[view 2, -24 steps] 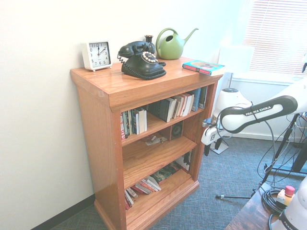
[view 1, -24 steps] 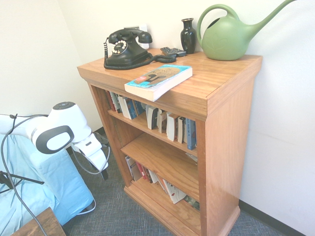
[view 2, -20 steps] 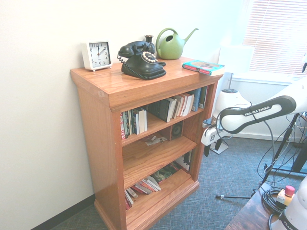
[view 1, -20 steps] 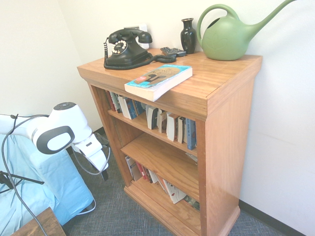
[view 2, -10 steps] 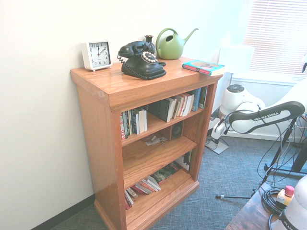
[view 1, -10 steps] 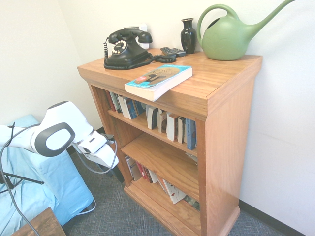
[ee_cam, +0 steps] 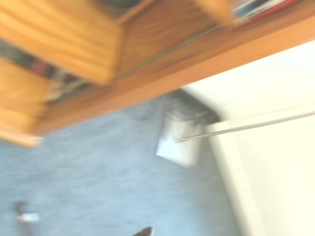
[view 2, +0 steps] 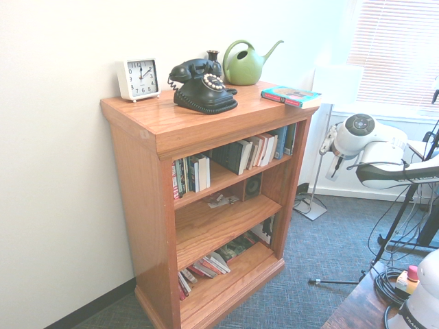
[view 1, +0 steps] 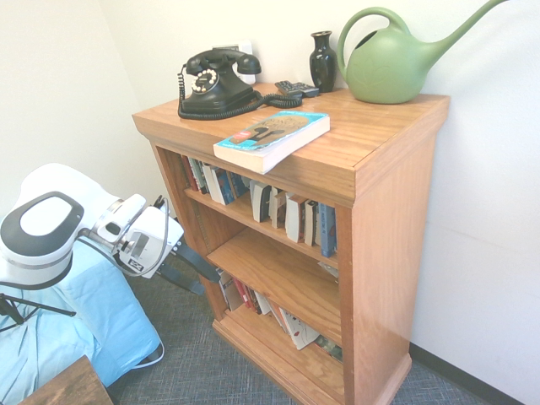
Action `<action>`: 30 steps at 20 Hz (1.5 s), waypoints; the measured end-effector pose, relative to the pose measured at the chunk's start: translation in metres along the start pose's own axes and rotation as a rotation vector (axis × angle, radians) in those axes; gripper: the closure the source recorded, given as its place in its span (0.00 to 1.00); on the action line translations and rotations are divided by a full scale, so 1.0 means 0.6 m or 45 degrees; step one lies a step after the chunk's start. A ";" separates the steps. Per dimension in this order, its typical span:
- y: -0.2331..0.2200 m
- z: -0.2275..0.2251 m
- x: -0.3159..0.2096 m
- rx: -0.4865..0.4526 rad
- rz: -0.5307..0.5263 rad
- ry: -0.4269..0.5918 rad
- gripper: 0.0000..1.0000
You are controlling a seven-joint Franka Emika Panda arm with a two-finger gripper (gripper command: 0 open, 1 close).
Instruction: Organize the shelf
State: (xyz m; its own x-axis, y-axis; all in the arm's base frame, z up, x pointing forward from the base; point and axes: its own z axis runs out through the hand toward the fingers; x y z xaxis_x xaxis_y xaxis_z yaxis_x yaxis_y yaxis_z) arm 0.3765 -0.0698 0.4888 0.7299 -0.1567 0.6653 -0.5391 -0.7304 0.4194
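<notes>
The shelf (view 1: 371, 219) is a waist-high bookcase of honey-coloured oak with a thick top slab, and it stands against the pale wall. On its top lie a black rotary telephone (view 1: 215, 83), a small dark vase (view 1: 322, 61), a green plastic watering can (view 1: 392, 61) and, in the second exterior view, a white square clock (view 2: 138, 79). A thick paperback with a turquoise cover (view 1: 272, 139) lies flat at the front edge of the slab and sticks out a little over it. Inside, the upper level holds a row of upright paperbacks (view 1: 291, 215), the middle level is almost bare, and the lowest level has books leaning and fallen over (view 1: 278, 316).

The white robot gripper (view 1: 196, 268) is beside the open front of the bookcase, about at the height of the middle level and apart from it, pointing slanted down. Its dark fingers stand spread and nothing is between them.

I judge that the loose turquoise paperback is the likely thing to tidy. It should be light but floppy (a soft cover bends when it is held at one corner), and the glossy cover may be slippery. The best place to take it seems to be the overhanging edge, pinched across the thickness near the spine. The bookcase itself is heavy and stiff and is not to be moved.
</notes>
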 end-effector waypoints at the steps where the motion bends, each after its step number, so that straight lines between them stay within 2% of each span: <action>1: 0.005 -0.012 -0.003 -0.021 -0.020 0.050 0.00; 5: 0.022 -0.046 0.003 -0.033 -0.096 0.232 0.00; 12: 0.064 -0.041 0.071 -0.048 -0.217 0.537 0.00; 21: 0.004 -0.084 0.127 -0.016 -0.279 0.698 0.00; 30: -0.042 -0.106 0.180 -0.018 -0.312 0.761 0.00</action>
State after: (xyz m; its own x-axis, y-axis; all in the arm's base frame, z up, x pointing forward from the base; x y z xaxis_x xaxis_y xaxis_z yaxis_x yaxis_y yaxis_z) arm 0.4420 -0.0259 0.5894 0.4747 0.4136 0.7769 -0.3949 -0.6888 0.6080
